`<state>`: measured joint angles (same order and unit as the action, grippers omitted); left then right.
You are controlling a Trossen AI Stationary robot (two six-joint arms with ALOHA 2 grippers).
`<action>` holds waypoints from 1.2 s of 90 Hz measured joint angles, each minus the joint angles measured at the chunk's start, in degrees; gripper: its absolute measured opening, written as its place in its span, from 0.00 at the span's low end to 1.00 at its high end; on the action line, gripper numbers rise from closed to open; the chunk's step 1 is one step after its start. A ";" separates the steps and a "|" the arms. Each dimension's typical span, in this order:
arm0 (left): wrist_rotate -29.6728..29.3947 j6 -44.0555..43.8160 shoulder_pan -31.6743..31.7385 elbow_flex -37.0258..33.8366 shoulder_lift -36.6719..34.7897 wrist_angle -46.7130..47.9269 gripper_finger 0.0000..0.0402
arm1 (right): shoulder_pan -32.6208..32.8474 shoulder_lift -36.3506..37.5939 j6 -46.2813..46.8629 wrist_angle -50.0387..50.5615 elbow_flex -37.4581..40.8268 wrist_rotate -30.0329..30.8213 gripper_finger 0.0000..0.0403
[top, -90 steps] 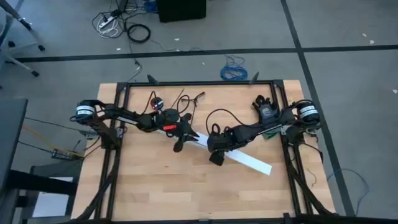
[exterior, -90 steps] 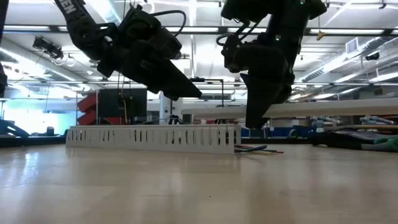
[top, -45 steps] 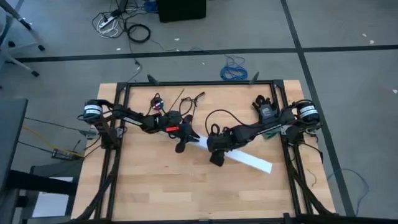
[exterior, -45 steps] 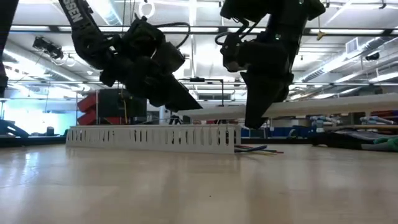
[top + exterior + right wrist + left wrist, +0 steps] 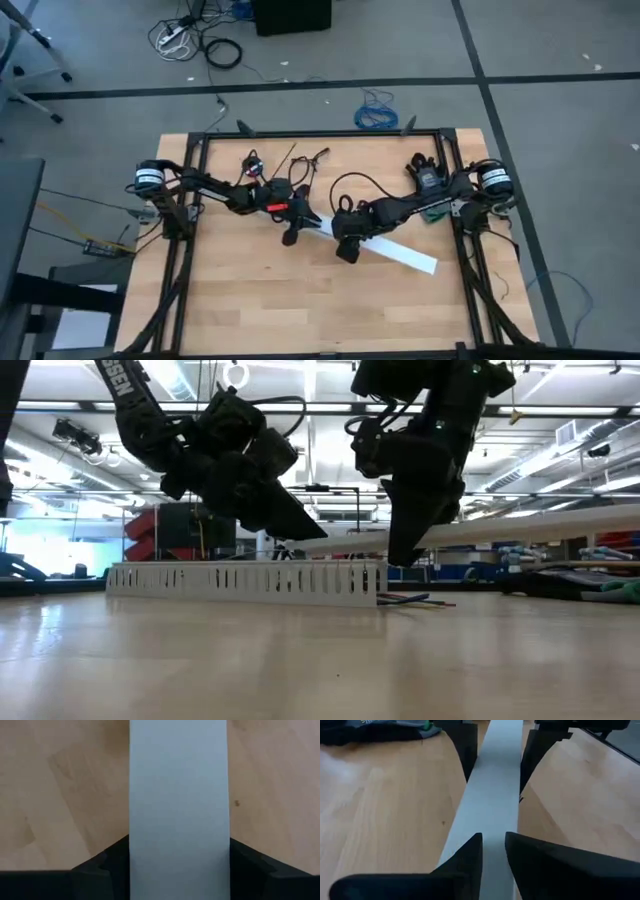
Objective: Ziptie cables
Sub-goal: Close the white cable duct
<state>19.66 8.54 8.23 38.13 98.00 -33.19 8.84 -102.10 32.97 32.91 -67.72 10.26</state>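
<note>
Both arms are bunched up over the plain white strip (image 5: 385, 252) that runs slantwise above the middle of the table (image 5: 250, 300).

The left arm reaches in low and stretched out. Its left gripper (image 5: 493, 842) hangs tilted above one end of the strip and points along it. Its fingers (image 5: 465, 857) are almost together with just a thin slit between them, and nothing is held.

The right arm bends in from the other side with its wrist turned steeply down. The right gripper (image 5: 179, 852) sits a little further along the same strip. Its fingers (image 5: 102, 865) are spread wide, one on each long side of the strip and right up against its edges. I can't tell if they're actually squeezing it. In the low view its tip (image 5: 400, 555) is about level with the slotted duct's top, near the end.

The strip is a long plain white piece, separate from the duct standing on the table.

The cables (image 5: 412, 600) run in the duct. They lie flat on the table and poke out just past the duct's end in the low view, clear of both grippers.

There are white block letters on the left arm's upper link (image 5: 122, 380), but they're cut off and I can't read the whole word.
</note>
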 joint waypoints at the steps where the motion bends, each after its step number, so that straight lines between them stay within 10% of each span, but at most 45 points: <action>1: 0.00 0.00 0.00 0.00 0.00 0.00 0.19 | 0.00 0.00 0.01 -0.01 0.00 0.00 0.57; 108: -2.51 0.22 0.00 0.00 0.37 -0.88 0.19 | -0.26 0.02 0.20 -7.23 3.42 -0.78 0.57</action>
<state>17.15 8.75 8.23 38.13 98.37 -34.07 8.58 -102.08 33.17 25.68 -64.31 9.48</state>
